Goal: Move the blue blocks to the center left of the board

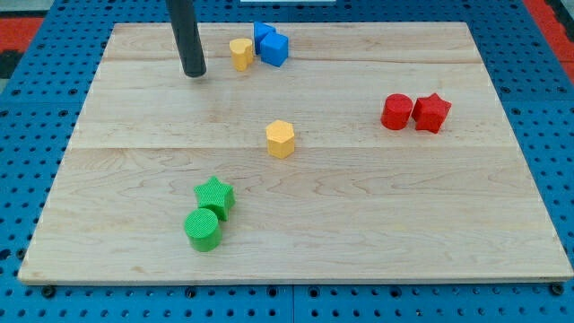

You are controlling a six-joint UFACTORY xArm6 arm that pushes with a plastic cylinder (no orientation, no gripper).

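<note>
Two blue blocks sit touching near the view's top centre: a blue block behind and a blue cube in front. A yellow block stands just left of them, touching or nearly touching. My tip rests on the board left of the yellow block, about a block's width away from it, with the dark rod rising to the view's top.
A yellow hexagonal block stands mid-board. A red cylinder and red star sit together at the right. A green star and green cylinder touch at lower left. The wooden board lies on a blue pegboard.
</note>
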